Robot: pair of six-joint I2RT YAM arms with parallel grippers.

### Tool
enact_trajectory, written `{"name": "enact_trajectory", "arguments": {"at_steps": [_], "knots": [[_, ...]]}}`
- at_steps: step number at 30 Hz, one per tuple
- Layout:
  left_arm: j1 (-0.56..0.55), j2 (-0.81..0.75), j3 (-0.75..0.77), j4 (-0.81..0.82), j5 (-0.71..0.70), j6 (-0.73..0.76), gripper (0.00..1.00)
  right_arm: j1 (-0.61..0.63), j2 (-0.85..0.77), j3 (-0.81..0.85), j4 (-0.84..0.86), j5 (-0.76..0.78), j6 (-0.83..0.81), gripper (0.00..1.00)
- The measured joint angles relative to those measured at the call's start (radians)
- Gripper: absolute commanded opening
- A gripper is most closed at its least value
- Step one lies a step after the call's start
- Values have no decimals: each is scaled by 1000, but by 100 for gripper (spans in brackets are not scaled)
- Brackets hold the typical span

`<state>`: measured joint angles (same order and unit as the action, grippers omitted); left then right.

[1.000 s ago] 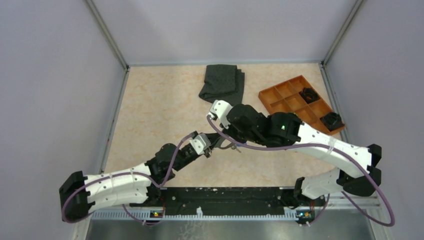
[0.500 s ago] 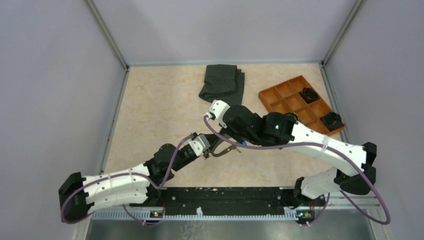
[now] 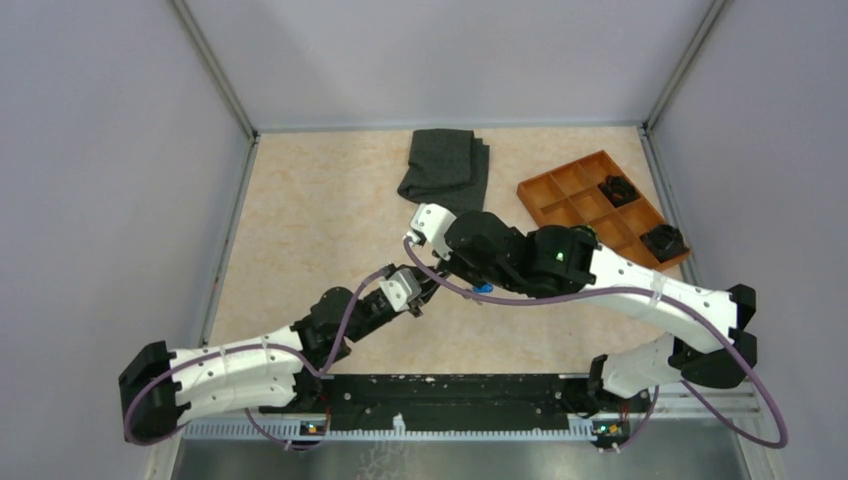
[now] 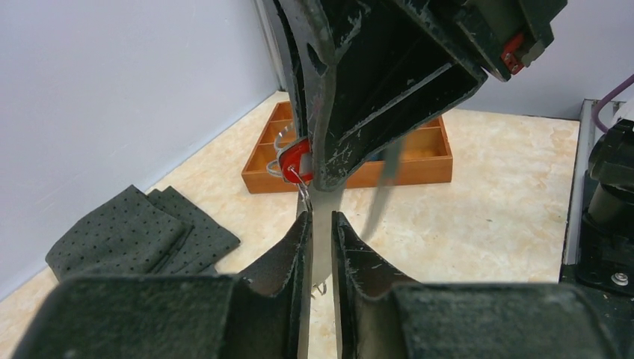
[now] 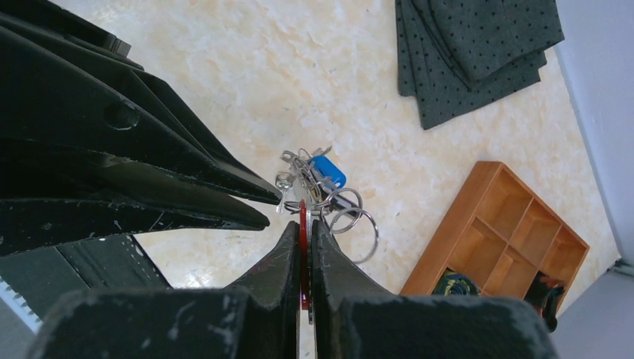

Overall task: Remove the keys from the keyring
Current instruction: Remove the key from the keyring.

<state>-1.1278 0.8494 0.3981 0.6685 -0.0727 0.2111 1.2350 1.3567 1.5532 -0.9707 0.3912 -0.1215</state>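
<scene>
Red key (image 4: 295,158), apparently pinched, hidden from above.

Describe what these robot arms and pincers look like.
The left arm and right arm have white shells, black joints and a looping purple cable each. A green light glows on the right one. The fingers are black, tapered and scuffed.
</scene>
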Motion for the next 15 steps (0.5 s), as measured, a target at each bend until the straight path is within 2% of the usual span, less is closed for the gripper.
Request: {"name": "enact_trajectory", "arguments": {"at_steps": [15], "knots": [[0, 26, 34, 18, 1, -3, 19, 6, 0, 8, -18, -7, 0, 0]]}}
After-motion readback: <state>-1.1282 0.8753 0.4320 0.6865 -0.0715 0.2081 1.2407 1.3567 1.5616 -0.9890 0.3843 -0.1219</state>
